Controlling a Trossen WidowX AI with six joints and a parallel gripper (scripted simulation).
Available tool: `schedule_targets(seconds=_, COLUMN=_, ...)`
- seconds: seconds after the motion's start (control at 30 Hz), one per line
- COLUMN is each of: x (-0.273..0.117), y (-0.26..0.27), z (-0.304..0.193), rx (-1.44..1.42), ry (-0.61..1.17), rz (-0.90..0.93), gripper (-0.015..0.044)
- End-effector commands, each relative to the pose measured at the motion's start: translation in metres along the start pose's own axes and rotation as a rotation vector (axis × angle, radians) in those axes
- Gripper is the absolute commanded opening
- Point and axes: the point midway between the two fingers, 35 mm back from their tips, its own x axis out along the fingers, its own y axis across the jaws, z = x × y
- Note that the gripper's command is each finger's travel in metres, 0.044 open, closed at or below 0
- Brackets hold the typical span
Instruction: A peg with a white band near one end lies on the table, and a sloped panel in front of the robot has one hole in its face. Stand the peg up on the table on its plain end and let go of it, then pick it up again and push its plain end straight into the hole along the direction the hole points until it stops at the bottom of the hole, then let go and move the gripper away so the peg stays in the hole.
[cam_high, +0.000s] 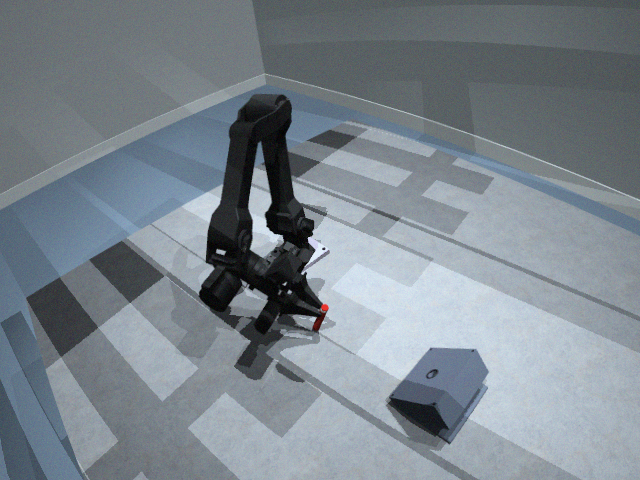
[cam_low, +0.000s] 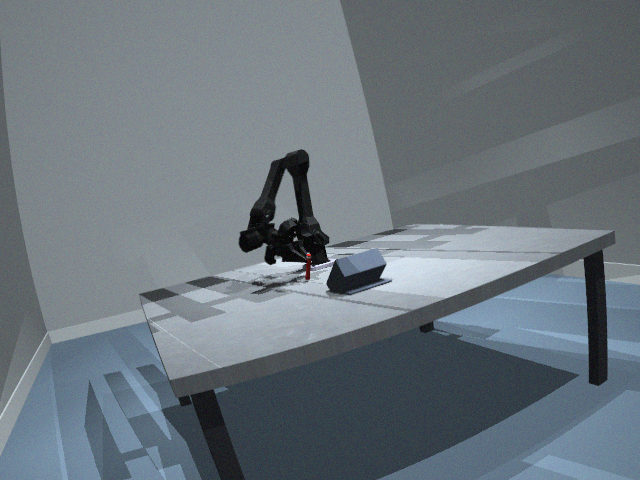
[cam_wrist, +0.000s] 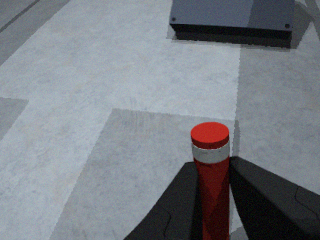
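Observation:
The red peg (cam_high: 318, 321) (cam_low: 308, 269) (cam_wrist: 215, 200) stands about upright with its white-banded end up and its plain end down, at or just above the table top (cam_high: 392, 315) (cam_low: 268, 330). I cannot tell whether the plain end touches. My gripper (cam_high: 321, 312) (cam_wrist: 211, 170) is shut on the peg just below the white band, with one finger on each side and the arm reaching in low. The sloped panel (cam_high: 454, 366) (cam_low: 356, 269) (cam_wrist: 230, 12) stands apart from the peg. Its hole (cam_high: 432, 373) shows in the top view as a dark ring and is out of sight in the wrist view.
The panel's base plate (cam_high: 467, 413) sticks out along its far lower side. A pale plate (cam_high: 318, 251) with a small dark hole lies by the arm's base. Shadows of the arm fall on the table behind and beside the peg.

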Motion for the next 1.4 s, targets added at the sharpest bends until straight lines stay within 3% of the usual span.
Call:
schedule_targets(seconds=0.0, x=-0.002, y=0.000, z=-0.002, rx=0.004, ry=-0.042, rz=0.000, gripper=0.0051)
schedule_targets(seconds=0.6, x=-0.011, y=0.001, z=-0.011, rx=0.006, ry=-0.197, rz=0.000, gripper=0.0051)
schedule_targets(seconds=1.37, x=-0.008, y=0.000, z=-0.014, rx=0.001, ry=-0.170, rz=-0.002, gripper=0.0051)
